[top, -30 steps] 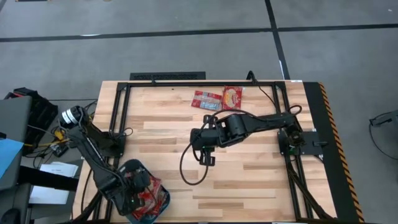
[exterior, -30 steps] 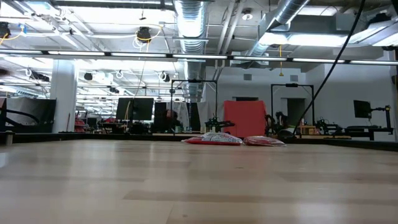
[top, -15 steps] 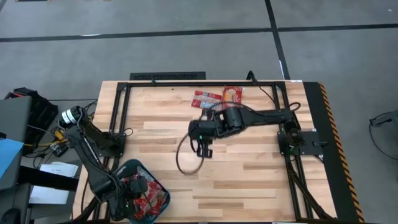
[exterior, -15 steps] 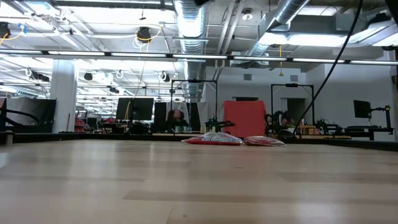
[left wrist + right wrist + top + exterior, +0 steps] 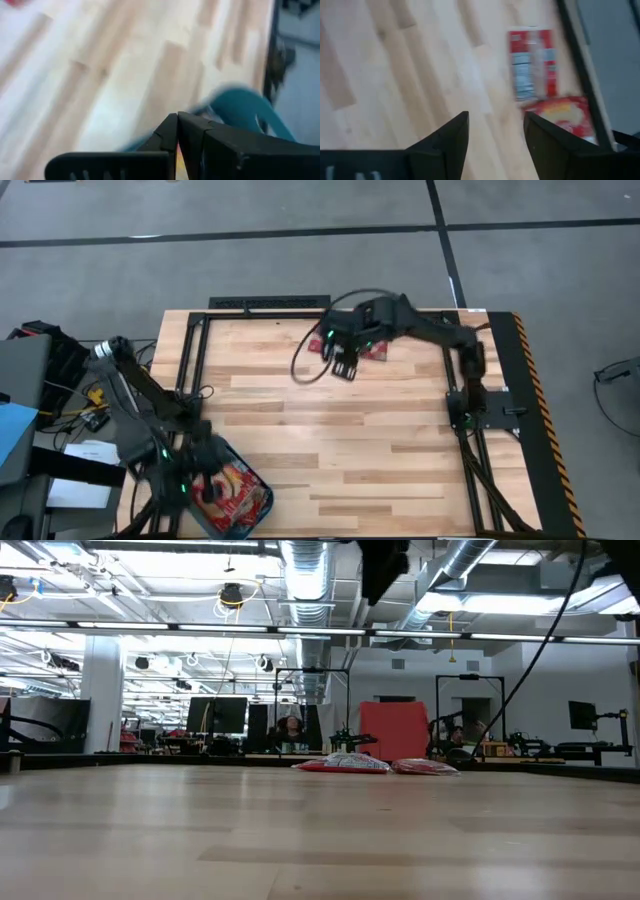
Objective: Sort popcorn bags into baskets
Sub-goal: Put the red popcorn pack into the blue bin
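Popcorn bags (image 5: 228, 489) mostly fill my teal basket (image 5: 262, 502); two bags (image 5: 532, 61) left at the far edge. Right gripper (image 5: 345, 365) hovers open beside them, left gripper (image 5: 176, 131) clenched over the basket.

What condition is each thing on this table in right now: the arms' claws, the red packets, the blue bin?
Right gripper: open, empty, above the table near the loose packets.
Left gripper: shut, empty, over the bin.
Two popcorn bags: lying flat at the table's far edge, unsorted.
Teal bin: at the near left corner, holding red packets.
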### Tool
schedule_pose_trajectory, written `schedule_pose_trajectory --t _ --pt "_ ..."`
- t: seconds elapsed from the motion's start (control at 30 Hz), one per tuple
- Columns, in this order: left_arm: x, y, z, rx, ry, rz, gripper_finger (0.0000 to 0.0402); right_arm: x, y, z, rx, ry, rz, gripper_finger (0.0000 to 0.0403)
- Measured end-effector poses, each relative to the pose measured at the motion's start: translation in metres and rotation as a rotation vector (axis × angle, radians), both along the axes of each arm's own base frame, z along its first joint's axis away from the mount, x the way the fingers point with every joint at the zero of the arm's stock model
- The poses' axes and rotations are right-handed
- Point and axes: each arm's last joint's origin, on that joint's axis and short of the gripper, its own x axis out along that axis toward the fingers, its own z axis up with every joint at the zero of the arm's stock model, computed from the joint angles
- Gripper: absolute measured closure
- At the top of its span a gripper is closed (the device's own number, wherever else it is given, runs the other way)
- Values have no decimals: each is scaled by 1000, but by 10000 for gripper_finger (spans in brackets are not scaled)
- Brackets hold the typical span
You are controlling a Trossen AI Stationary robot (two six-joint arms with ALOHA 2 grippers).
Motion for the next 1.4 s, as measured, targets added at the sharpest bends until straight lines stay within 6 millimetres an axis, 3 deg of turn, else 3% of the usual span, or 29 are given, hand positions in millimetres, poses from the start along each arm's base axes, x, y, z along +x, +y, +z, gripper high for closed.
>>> schedule_pose_trajectory --t 0.13,0.33,0.57,0.73,0.9,1.1,1.27,1.4 --pt "-3 42 22 9 -36 94 401 -30 -23 0 8 13 -104 187" --pt "-3 108 41 33 -82 352 391 -78 -47 -35 21 -76 -287 195" --pt "40 167 62 50 -220 435 298 -135 -79 -110 74 -258 -597 189" --pt "77 223 63 68 -262 403 227 -156 -104 -154 72 -298 -755 176" --pt "106 291 50 65 -296 376 199 -154 -138 -192 58 -281 -849 187" --pt "133 360 7 -131 -294 274 202 -132 -169 -231 120 -246 -865 207" --pt "148 386 -35 -281 -213 201 202 -109 -171 -256 215 -173 -785 217" --pt "159 390 -57 -368 -169 162 202 -84 -143 -261 359 -172 -647 219"
